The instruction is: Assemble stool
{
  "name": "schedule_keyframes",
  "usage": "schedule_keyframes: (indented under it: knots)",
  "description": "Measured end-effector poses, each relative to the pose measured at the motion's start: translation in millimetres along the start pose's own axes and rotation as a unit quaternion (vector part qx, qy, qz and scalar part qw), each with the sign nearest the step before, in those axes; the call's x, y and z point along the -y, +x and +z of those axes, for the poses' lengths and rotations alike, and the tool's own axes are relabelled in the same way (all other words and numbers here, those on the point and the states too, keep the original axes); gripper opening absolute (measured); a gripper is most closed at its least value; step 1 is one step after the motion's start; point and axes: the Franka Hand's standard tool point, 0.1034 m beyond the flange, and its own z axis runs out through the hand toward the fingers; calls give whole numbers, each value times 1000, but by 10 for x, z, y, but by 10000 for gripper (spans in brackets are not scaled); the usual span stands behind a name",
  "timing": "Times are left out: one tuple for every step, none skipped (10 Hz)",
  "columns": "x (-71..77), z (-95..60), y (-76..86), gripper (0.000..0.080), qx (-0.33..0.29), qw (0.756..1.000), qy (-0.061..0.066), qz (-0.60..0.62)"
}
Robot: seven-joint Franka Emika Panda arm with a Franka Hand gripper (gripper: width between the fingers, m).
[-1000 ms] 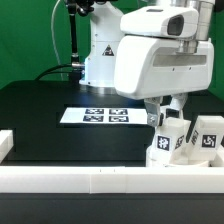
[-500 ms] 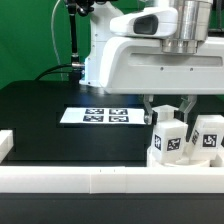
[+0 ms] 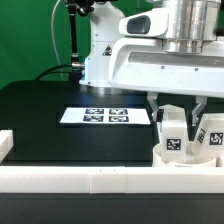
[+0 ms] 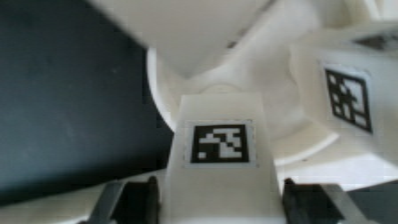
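While pointing straight down from the white arm, gripper (image 3: 176, 108) clamped on an upright tagged leg (image 3: 172, 132) standing in the seat disc (image 3: 185, 156) near the exterior view's right, just behind the rail wall (image 3: 100, 180). Second tagged leg (image 3: 211, 133) just beside (square tags only, no readable writing). Marker board (image 3: 105, 116) flat on the black tabletop (image 3: 50, 110).

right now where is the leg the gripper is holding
In the exterior view it stands upright on the seat disc at the right, the leg pinched by the gripper, just behind the white rail.
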Motion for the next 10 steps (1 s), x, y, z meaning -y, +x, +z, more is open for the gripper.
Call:
schedule_keyframes:
  knots:
    - [5, -1, -2, 331, 0, 999, 0, 35]
    - [6, -1, -1, 331, 1, 997, 2, 78]
    - [14, -3, -4, 331, 2, 993, 3, 115]
    - [33, -8, -8, 331, 3, 987, 4, 162]
    - [46, -16, -13, 331, 6, 979, 2, 205]
    - [49, -18, -18, 331, 11, 969, -3, 248]
    - [43, -17, -21, 331, 17, 960, -10, 281]
    - [27, -14, -9, 331, 18, 950, -10, 312]
    - [10, -11, -2, 331, 19, 938, -10, 345]
    - [5, -11, 1, 331, 20, 933, -9, 359]
